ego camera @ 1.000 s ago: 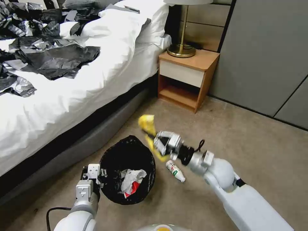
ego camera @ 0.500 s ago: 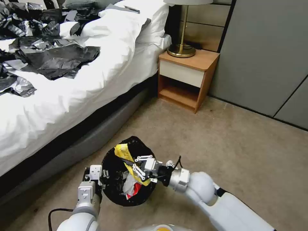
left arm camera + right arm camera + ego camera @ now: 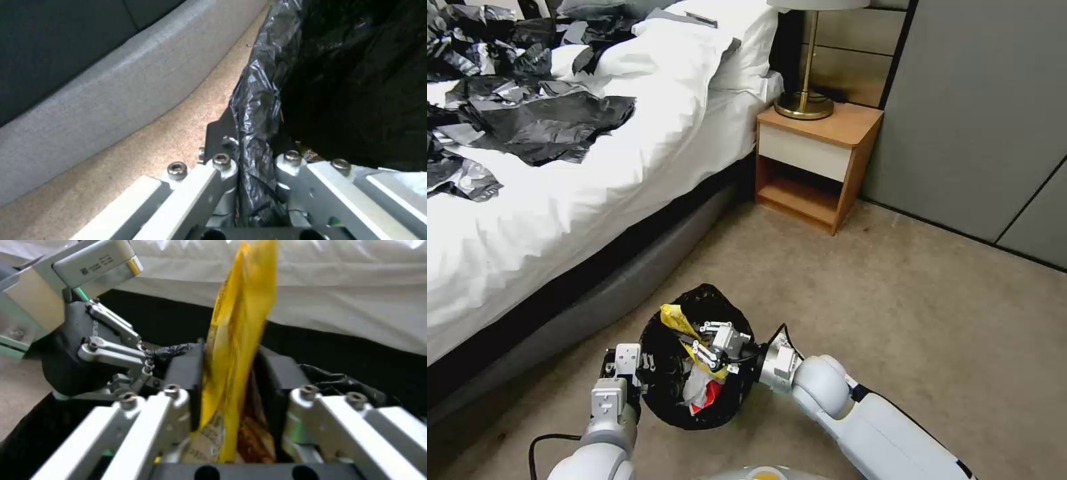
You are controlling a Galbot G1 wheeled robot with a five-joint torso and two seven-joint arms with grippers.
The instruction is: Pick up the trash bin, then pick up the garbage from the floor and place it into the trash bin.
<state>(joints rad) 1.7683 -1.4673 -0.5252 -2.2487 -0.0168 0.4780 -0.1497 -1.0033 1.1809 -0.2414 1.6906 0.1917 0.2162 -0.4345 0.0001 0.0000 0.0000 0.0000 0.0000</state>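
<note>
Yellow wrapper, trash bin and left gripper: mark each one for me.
yellow wrapper (image 3: 236, 340): right wrist view, mid-length of the wrapper, above the pads.
trash bin (image 3: 690, 303): head view, far rim of its black bag.
left gripper (image 3: 256, 166): left wrist view, at the bag fold between its fingertips.

Head camera looks forward and down from above the floor, taking in the white-sheeted bed (image 3: 627, 133), the wooden nightstand (image 3: 817, 160) and the round black-bagged trash bin (image 3: 694, 400) near its lower edge; left wrist camera sits tight against that bin's crinkled bag rim (image 3: 258, 110), facing the grey bed base (image 3: 111, 100). Right wrist camera looks along its gripper across the bin mouth toward the bed; all three share the bin.
</note>
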